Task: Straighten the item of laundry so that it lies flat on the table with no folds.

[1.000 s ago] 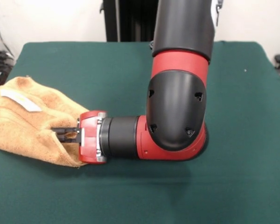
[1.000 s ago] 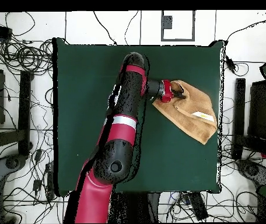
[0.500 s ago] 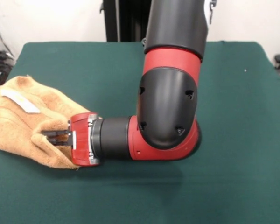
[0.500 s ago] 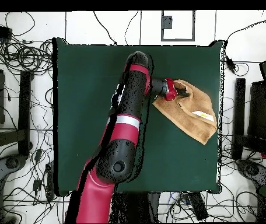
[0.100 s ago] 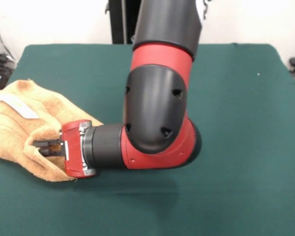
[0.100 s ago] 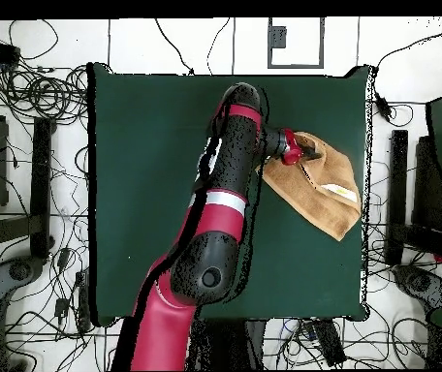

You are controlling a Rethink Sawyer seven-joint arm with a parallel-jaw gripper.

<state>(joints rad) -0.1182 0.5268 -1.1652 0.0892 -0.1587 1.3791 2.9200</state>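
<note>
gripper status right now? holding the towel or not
Gripper: jaws closed on a fold of the orange-tan towel, low over the green table.

towel [image 5: 19, 128]: orange-tan, white tag [image 5: 12, 105] | table [image 5: 246, 147]: dark green | arm [image 5: 157, 113]: red and black | gripper [image 5: 45, 148]: black fingers, red mount
</note>
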